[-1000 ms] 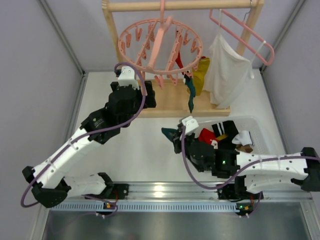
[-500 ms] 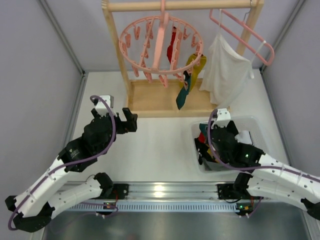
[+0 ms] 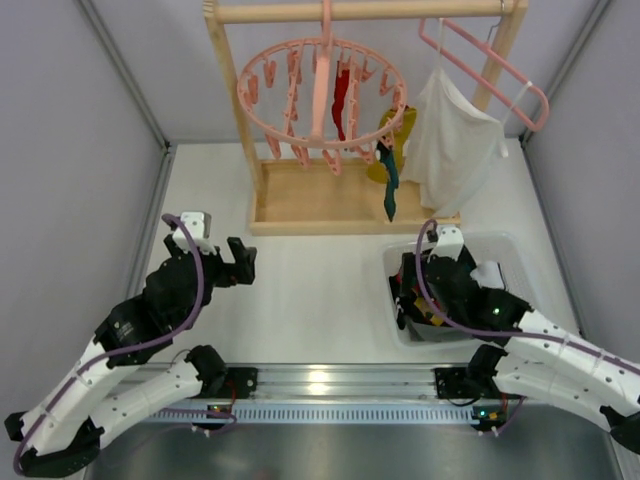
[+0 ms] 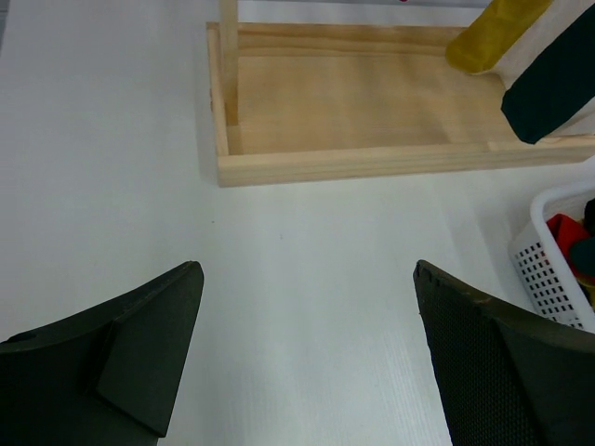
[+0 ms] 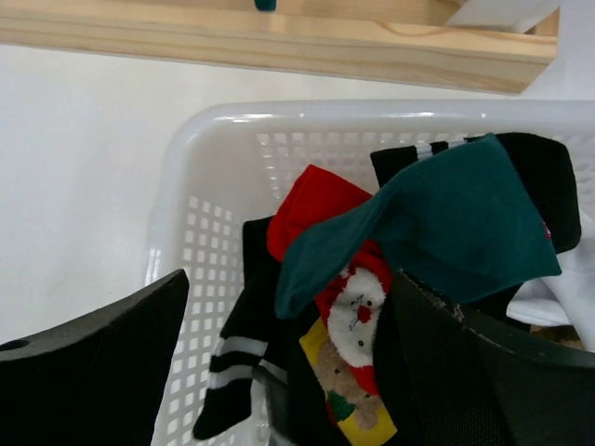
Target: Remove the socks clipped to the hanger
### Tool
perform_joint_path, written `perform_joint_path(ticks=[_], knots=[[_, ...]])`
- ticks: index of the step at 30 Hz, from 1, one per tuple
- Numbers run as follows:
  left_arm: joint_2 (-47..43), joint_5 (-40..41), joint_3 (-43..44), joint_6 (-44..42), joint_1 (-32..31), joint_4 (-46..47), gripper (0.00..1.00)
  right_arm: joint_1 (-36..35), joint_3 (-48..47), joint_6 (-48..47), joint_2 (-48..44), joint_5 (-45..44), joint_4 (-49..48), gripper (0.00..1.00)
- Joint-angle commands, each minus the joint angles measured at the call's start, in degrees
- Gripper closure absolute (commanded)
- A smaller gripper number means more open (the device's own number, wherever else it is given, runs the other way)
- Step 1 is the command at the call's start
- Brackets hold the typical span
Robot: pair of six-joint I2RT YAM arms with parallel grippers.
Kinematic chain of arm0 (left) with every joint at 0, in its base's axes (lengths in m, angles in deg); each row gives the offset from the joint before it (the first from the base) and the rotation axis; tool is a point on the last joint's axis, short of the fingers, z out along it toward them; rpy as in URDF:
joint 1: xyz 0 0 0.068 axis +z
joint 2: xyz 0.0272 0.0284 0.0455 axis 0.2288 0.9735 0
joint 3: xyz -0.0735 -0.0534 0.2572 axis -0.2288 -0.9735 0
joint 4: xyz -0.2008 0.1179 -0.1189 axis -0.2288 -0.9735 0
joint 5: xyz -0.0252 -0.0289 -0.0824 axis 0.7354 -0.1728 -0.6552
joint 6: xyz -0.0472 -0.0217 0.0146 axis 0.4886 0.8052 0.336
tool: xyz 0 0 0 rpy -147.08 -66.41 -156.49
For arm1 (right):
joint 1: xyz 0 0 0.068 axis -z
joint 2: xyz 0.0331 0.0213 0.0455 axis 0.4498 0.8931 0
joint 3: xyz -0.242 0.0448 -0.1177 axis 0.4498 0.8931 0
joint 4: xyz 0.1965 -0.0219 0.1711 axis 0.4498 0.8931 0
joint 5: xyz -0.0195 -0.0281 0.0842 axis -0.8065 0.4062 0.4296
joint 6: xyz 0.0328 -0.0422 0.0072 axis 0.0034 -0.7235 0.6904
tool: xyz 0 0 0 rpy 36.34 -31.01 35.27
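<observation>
Left gripper [image 4: 307, 279], right gripper [image 5: 290, 288]: wide apart, empty!
Red, mustard and teal socks [image 3: 342, 100] dangled from the pink hanger [image 3: 262, 120] at the table's [image 3: 300, 290] far edge; another teal sock [image 5: 446, 223] lay in the basket [image 5: 177, 186].

arms [image 3: 110, 365]: white links, black joints | cables [image 3: 202, 285]: purple | left hand [image 4: 307, 269], right hand [image 5: 288, 279]: black

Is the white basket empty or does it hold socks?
Not empty: a teal sock and a red sock lie inside the basket.
</observation>
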Motion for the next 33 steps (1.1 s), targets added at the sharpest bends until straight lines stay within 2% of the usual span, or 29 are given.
perform_joint_path(ticks=[1,5,7,11,16,19,22,26,29,31,32,33], knots=[[-3.25,5.62,-4.03,-1.09,0.11,-1.36,0.02,0.70,-5.68,-1.28,-5.04,4.48,3.34,0.13],[-6.24,5.99,-6.41,0.94,0.02,-1.18,0.02,0.70,-6.21,-5.58,-10.58,12.04,-1.21,0.10],[-7.12,6.69,-6.76,1.55,0.11,-1.27,0.02,0.62,-7.17,-7.96,-10.24,12.24,-4.21,0.10],[-7.83,6.08,-7.55,1.73,0.19,-1.27,0.02,1.40,-12.09,-13.58,-1.13,10.38,-8.94,0.11],[-6.78,5.99,-7.91,1.73,0.19,-1.27,0.02,7.02,-15.61,-19.47,9.61,18.90,-20.19,0.15],[-6.25,5.38,-7.99,1.64,0.19,-1.27,0.02,11.50,-16.84,-21.85,15.85,19.10,-27.41,0.19],[-6.42,5.11,-8.08,1.64,0.19,-1.27,0.02,16.07,-17.55,-24.23,21.39,23.29,-35.13,0.20],[-6.69,5.02,-8.08,1.64,0.19,-1.27,0.02,24.23,-16.94,-24.32,27.71,31.03,-42.34,0.23],[-6.69,4.67,-8.17,1.64,0.19,-1.27,0.02,27.50,-16.58,-25.54,32.28,34.91,-47.62,0.24],[-6.60,4.50,-8.17,1.64,0.19,-1.27,0.02,28.03,-16.50,-25.99,34.66,36.66,-50.17,0.29],[-6.51,4.50,-8.26,1.64,0.19,-1.27,0.02,28.73,-15.71,-25.47,36.76,38.33,-54.53,0.35],[-6.51,4.50,-8.17,1.64,0.28,-1.27,0.02,29.26,-15.18,-25.03,37.74,39.47,-57.01,0.36]])
